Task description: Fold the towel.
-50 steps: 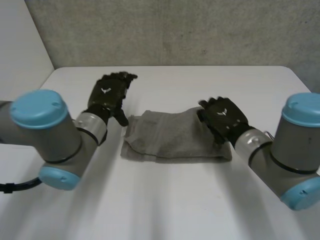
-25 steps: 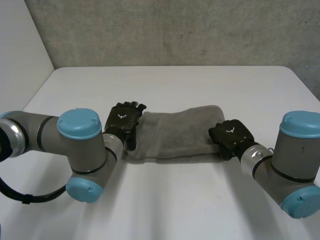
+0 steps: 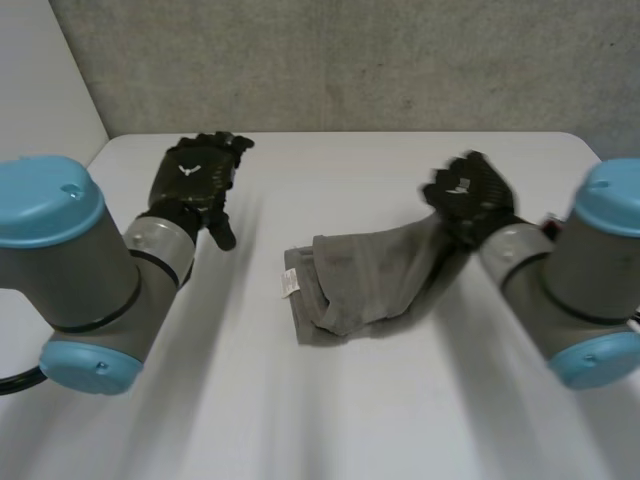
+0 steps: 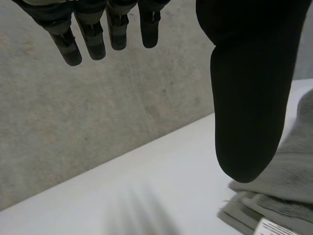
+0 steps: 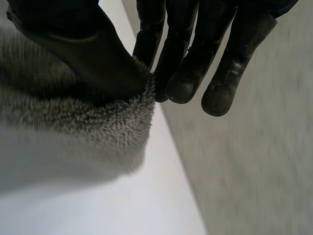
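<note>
Since the preceding frame, the left hand (image 3: 197, 175) has come off the towel (image 3: 370, 280) and withdrawn to the far left area of the counter (image 3: 330, 410), where its fingers (image 4: 93, 39) are extended and spread wide, holding nothing. The right hand (image 3: 468, 190) has risen above the counter with its fingers (image 5: 183, 73) and thumb closed on the towel's right end, which is lifted clear of the surface. The towel's left portion lies bunched on the counter near its centre, with a white label (image 3: 290, 284) showing at the left edge.
</note>
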Robot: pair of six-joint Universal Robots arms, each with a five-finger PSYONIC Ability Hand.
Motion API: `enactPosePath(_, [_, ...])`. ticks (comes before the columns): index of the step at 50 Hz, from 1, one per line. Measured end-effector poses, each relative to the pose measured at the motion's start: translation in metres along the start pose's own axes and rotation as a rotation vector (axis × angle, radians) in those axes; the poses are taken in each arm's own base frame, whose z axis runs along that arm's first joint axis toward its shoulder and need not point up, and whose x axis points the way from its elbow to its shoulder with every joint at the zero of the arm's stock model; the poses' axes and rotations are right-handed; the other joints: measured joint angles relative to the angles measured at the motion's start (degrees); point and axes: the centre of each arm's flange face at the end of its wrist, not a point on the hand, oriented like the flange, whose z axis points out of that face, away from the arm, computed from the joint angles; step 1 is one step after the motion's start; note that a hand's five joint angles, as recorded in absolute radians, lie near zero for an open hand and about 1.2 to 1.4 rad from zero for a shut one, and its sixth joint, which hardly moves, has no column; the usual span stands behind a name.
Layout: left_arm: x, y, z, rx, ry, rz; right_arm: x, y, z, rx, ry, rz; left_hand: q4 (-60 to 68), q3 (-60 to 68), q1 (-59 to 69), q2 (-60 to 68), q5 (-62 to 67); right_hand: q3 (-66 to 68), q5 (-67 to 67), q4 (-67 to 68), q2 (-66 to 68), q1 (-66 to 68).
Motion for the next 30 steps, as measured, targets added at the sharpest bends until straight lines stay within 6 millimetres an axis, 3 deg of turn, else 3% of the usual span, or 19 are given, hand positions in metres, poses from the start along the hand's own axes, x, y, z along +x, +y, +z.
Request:
enactPosePath(3, [-0.005,-0.005,0.001,0.014,-0.014,-0.001,-0.030,-0.031,-0.001,0.098,-0.074,-0.024,0.00,-0.12,0.00,0.00,0.00,0.00,0.20,0.00,0.32,0.02])
enactPosePath(6, [-0.009,-0.008,0.001,0.022,-0.024,-0.002,-0.077,-0.054,-0.007,0.175,-0.194,-0.063,0.00,-0.12,0.00,0.00,0.00,0.00,0.21,0.00,0.33,0.02])
enactPosePath(11, [-0.009,-0.007,0.001,0.020,-0.026,-0.004,-0.138,-0.059,-0.023,0.215,-0.357,-0.155,0.00,-0.12,0.00,0.00,0.00,0.00,0.21,0.00,0.32,0.09])
enactPosePath(15, [-0.007,-0.005,0.000,0.016,-0.022,-0.004,-0.155,-0.056,-0.032,0.215,-0.409,-0.193,0.00,-0.12,0.00,0.00,0.00,-0.26,-0.05,-0.22,0.29,0.07])
enactPosePath(18, [-0.006,-0.004,0.000,0.016,-0.018,-0.004,-0.151,-0.056,-0.034,0.215,-0.403,-0.186,0.00,-0.12,0.00,0.00,0.00,-8.80,-7.86,-8.05,-7.87,-7.33])
enactPosePath(22, [-0.003,-0.005,0.001,0.024,-0.009,-0.005,-0.114,-0.062,-0.031,0.219,-0.303,-0.076,0.00,-0.12,0.00,0.00,0.00,-47.28,-48.61,-47.03,-46.43,-45.48])
enactPosePath(24, [0.000,-0.007,0.002,0.032,-0.002,-0.006,-0.094,-0.062,-0.029,0.217,-0.250,0.004,0.00,-0.12,0.00,0.00,0.00,-58.57,-59.85,-58.41,-57.39,-56.50])
enactPosePath(30, [0.017,-0.009,0.008,0.060,0.040,-0.025,-0.030,-0.050,-0.021,0.193,-0.089,0.307,0.00,-0.12,0.00,0.00,0.00,-63.20,-62.83,-62.30,-61.31,-61.20])
